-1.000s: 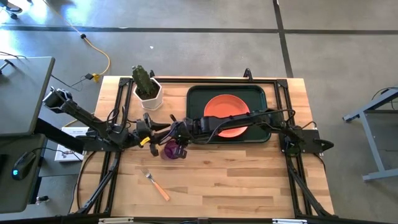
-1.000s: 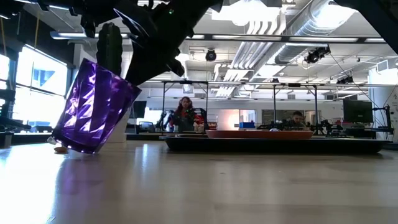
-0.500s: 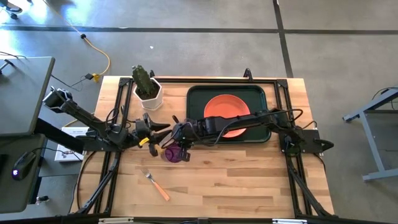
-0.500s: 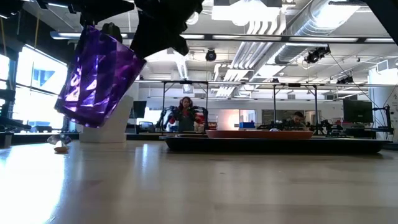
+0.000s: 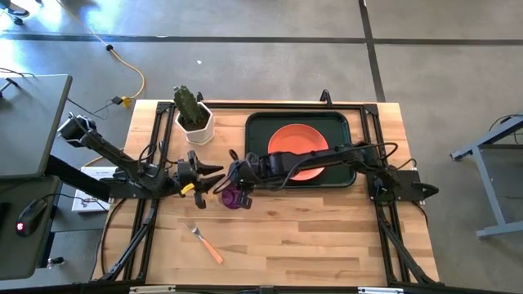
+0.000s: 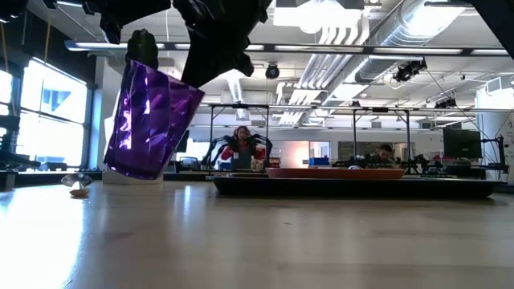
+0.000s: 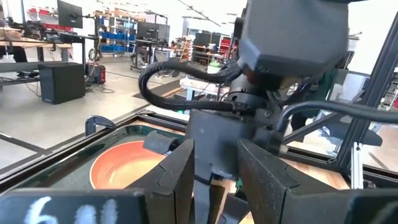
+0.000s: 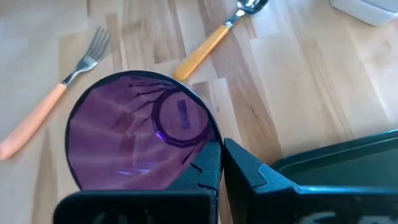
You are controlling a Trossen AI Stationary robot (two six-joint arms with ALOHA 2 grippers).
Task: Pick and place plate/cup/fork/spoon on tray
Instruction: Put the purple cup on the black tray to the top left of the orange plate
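Note:
The dark purple cup point(image 5: 231, 198) hangs from my right gripper point(image 5: 239, 186), which is shut on it just left of the dark green tray point(image 5: 255, 122). The orange-red plate point(image 5: 292, 139) lies in the tray, partly under my right arm. The fork point(image 5: 204, 242) lies on the table nearer the front edge. The spoon point(image 8: 217, 34) lies on the table by my left gripper point(image 5: 214, 175), which is open and empty, close to the cup's left side. My right gripper holds the cup by its rim point(image 8: 211, 144), the wall pinched with one finger inside and one outside. The fingers come from above, slanting down. The cup point(image 6: 152, 120) hangs tilted below them, clear of the table.
A white pot with a green cactus point(image 5: 194, 121) stands at the table's far left. The tray has bare floor left of the plate point(image 5: 260, 139). Bare wood lies along the table's front right. People sit in the room beyond the table.
My right gripper has lifted the cup off the table and carried it a little toward the tray. The cup has stayed tilted and now hangs clear of the wood. My left gripper has kept still and open.

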